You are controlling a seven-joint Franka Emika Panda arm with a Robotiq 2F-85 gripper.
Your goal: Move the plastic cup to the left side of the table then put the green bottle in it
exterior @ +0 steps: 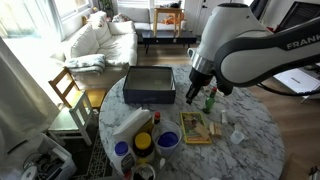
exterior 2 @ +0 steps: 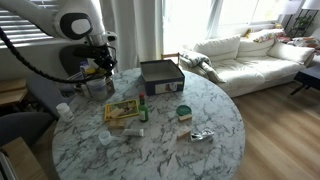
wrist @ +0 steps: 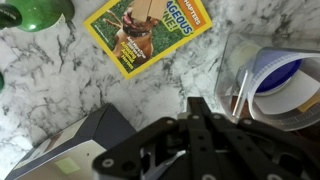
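Observation:
The plastic cup (wrist: 275,72), whitish with a blue inside, stands at the right of the wrist view, just beside my gripper. It also shows in an exterior view (exterior: 167,140). The green bottle (wrist: 40,12) stands at the top left of the wrist view and shows in both exterior views (exterior: 210,98) (exterior 2: 143,110). My gripper (wrist: 193,103) hovers over the marble table (wrist: 60,80) between a dark box and the cup. Its fingers are together and hold nothing. It shows in both exterior views (exterior: 193,93) (exterior 2: 103,68).
A dark box (exterior: 150,85) (exterior 2: 160,73) (wrist: 80,150) sits on the table. A yellow magazine (exterior: 197,127) (exterior 2: 122,112) (wrist: 150,30) lies near the bottle. A blue-lidded jar (exterior: 122,150) and other small items crowd one edge. A wooden chair (exterior: 68,90) stands beside the table.

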